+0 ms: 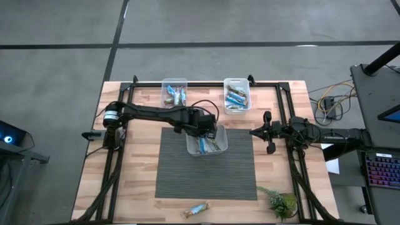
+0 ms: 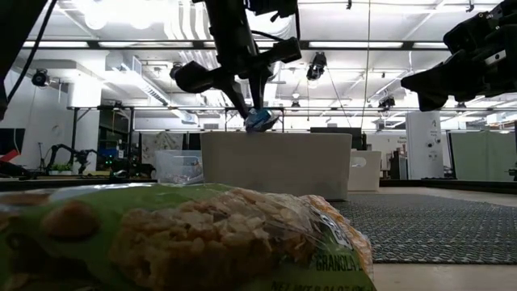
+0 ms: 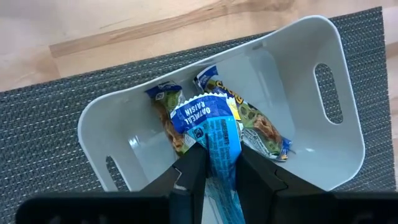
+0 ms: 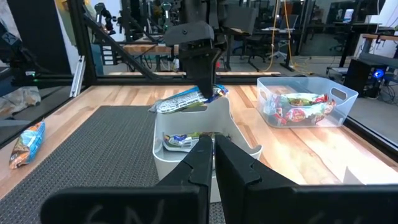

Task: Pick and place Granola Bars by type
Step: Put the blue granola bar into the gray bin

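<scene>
Now left gripper (image 3: 214,171) clenches blue granola bar (image 3: 211,127) above white bin (image 3: 323,168).

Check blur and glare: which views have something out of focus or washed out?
Low view: a green-wrapped granola bar fills the foreground, blurred, and ceiling lights glare. Left wrist view: the blue bar in the left hand is sharp. High view: evenly lit.
</scene>
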